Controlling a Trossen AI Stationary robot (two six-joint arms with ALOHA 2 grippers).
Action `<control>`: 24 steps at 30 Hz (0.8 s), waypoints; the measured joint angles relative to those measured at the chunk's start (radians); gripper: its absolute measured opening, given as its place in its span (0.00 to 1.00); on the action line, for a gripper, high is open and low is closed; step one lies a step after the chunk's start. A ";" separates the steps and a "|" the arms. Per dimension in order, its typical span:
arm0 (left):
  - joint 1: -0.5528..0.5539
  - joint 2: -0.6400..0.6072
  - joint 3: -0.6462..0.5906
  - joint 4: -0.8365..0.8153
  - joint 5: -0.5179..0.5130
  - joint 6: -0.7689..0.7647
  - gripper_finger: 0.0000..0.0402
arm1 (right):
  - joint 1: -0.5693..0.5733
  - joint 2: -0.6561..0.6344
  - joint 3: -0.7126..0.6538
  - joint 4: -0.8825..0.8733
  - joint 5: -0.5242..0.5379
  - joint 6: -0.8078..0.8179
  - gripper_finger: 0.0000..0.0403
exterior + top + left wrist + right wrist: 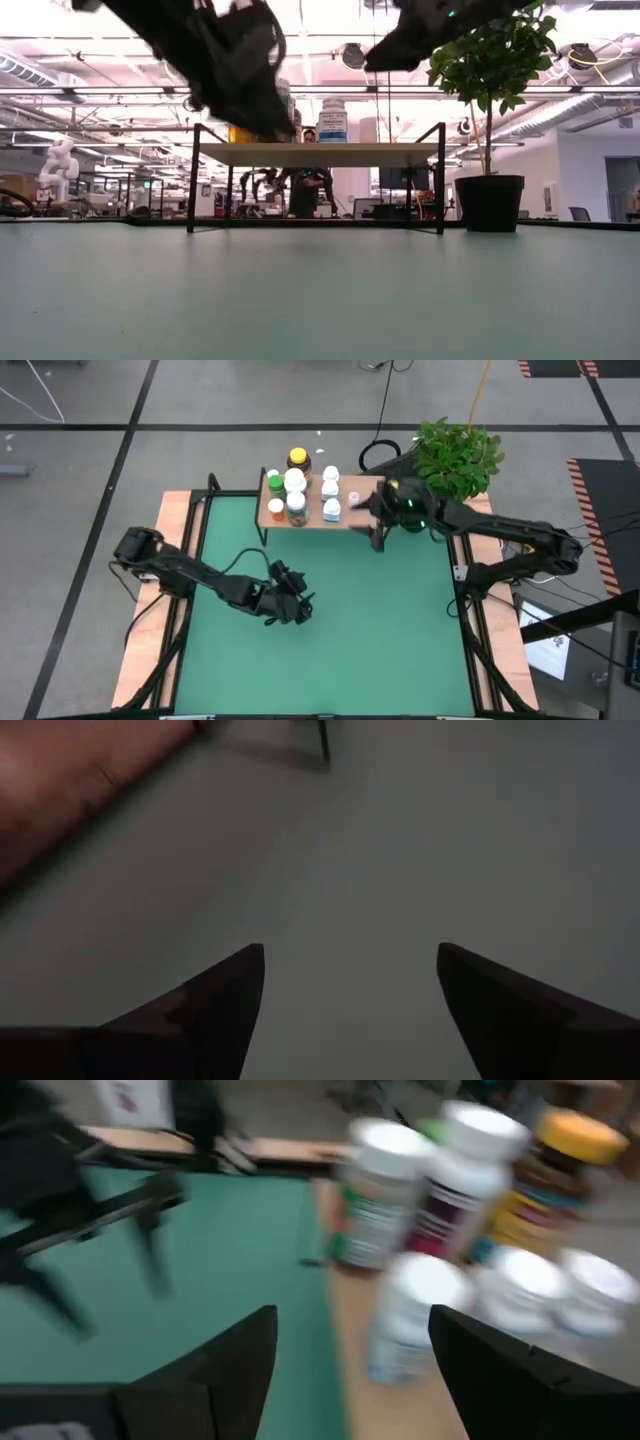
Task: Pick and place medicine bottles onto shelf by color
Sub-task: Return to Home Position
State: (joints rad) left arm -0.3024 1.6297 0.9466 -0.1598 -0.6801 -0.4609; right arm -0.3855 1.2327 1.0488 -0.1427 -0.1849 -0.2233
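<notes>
The shelf, a light wooden top on thin black legs, stands at the mat's far edge. Several medicine bottles stand on it: a yellow-lidded amber one, a green one, an orange-red one, several white ones and a pale lilac one. My right gripper is open and empty at the shelf's right end, its fingers pointing along the shelf at the bottles. My left gripper is open and empty over the green mat.
A potted plant in a black pot stands just beyond the shelf's right end, behind my right arm. Wooden side boards flank the green mat. A person shows in the room behind the shelf.
</notes>
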 joint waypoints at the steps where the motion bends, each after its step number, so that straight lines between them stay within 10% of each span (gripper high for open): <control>1: -0.012 -0.021 0.000 0.003 -0.038 0.011 0.74 | 0.032 -0.023 -0.030 0.024 0.002 0.003 0.62; 13: -0.072 -0.316 -0.279 0.062 -0.287 0.060 0.74 | 0.369 -0.203 -0.454 0.400 0.084 0.177 0.54; 24: 0.031 -0.698 -0.713 0.566 -0.062 0.254 0.74 | 0.503 -0.281 -0.703 0.632 0.160 0.348 0.44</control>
State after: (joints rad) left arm -0.2719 0.9317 0.2339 0.4063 -0.7425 -0.2072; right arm 0.1177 0.9518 0.3459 0.4896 -0.0254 0.1246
